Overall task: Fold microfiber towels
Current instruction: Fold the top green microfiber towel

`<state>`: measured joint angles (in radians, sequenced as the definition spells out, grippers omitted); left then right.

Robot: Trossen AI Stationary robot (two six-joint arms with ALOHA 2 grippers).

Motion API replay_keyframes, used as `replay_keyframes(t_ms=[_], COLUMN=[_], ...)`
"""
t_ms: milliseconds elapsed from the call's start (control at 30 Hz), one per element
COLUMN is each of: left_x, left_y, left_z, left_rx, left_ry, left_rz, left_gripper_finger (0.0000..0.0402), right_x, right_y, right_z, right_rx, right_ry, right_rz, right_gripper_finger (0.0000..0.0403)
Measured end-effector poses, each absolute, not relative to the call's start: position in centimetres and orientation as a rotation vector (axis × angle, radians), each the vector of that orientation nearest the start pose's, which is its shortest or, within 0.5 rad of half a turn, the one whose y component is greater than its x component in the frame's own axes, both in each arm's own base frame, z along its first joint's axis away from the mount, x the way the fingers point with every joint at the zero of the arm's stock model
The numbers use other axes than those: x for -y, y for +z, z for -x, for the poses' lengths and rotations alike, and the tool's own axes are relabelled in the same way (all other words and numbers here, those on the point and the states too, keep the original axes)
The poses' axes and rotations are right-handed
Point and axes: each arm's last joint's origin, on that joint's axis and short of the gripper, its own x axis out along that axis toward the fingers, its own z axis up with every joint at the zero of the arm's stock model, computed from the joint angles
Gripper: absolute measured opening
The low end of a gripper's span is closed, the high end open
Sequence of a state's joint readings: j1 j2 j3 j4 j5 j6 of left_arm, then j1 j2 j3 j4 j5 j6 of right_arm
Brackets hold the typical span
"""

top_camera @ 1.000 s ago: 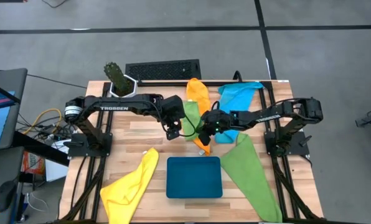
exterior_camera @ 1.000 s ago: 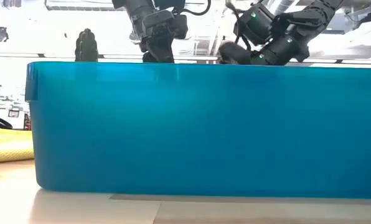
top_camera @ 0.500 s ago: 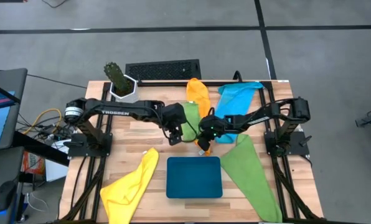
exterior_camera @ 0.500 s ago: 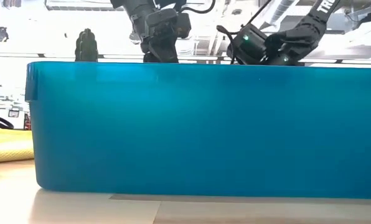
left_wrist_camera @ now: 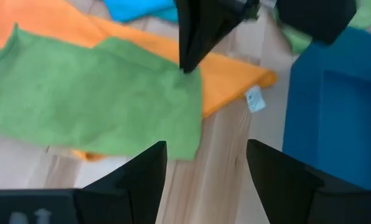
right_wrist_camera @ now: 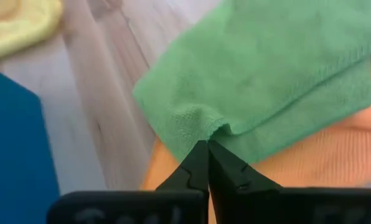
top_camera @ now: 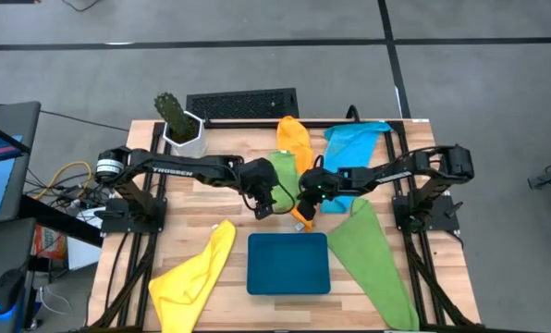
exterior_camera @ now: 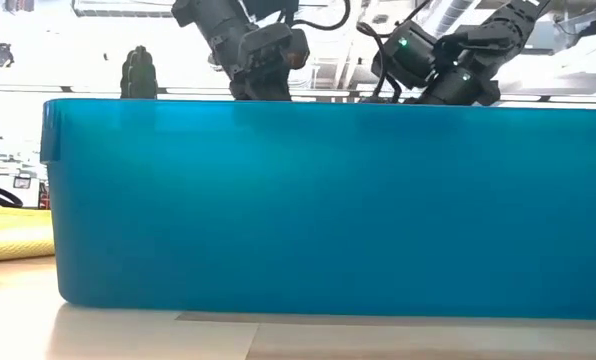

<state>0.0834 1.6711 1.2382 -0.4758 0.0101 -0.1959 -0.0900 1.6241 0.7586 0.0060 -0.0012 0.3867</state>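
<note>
A green towel [top_camera: 280, 171] lies folded near the table's middle, resting partly on an orange towel [top_camera: 292, 137]. My right gripper [right_wrist_camera: 207, 146] is shut at the green towel's edge and comes in from the table's right. My left gripper [left_wrist_camera: 204, 168] hovers open well above the wood by the towel's near corner [left_wrist_camera: 179, 146] and touches nothing. A blue towel [top_camera: 354, 141] lies at the far right, a second green towel [top_camera: 368, 254] at the near right, and a yellow towel [top_camera: 197, 273] at the near left. My right gripper pinches the edge of the green towel's upper layer [right_wrist_camera: 218, 132] between its two fingertips, and the cloth puckers there. The fingers slant down from the table's right side. The towel lies flat, with its lower layer [right_wrist_camera: 310, 118] on the orange towel [right_wrist_camera: 335, 155].
A dark teal tray [top_camera: 288, 262] stands near the front edge, just in front of both grippers, and fills the low view [exterior_camera: 318, 200]. A potted cactus [top_camera: 178, 120] and a black slatted bar [top_camera: 241, 104] stand at the far edge.
My left gripper has come down and moved toward the table's near edge, closer to the green towel's near corner, still open. My right gripper has stayed at the towel's edge and tipped a little.
</note>
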Motion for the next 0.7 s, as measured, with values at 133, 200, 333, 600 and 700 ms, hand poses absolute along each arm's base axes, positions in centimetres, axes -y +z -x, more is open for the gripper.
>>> replay_keyframes(t_ms=[133, 200, 333, 600, 700], left_x=[-2.9, -2.8, -2.6, -2.1, -1.9], left_y=[23.0, 22.3, 21.1, 19.2, 19.0], left_z=[-35.4, -35.3, -35.2, -34.6, -34.6], left_rx=[-0.833, -0.801, -0.749, -0.698, -0.678], left_ry=[0.143, 0.124, 0.062, 0.101, 0.106], left_rz=[0.246, 0.266, 0.294, 0.272, 0.269], left_gripper_finger=[0.0214, 0.0214, 0.0214, 0.0195, 0.0179], right_x=[2.5, 2.6, 2.8, 4.4, 5.8], right_y=[13.7, 14.0, 14.2, 16.2, 16.0], right_z=[-30.0, -30.2, -30.0, -29.0, -28.8], right_rx=[-0.881, -0.855, -0.866, -0.821, -0.816], right_ry=[-0.243, -0.232, -0.203, -0.246, -0.325], right_rz=[-0.381, -0.384, -0.427, -0.447, -0.427], right_gripper_finger=[0.0026, 0.0026, 0.0049, 0.0146, 0.0175])
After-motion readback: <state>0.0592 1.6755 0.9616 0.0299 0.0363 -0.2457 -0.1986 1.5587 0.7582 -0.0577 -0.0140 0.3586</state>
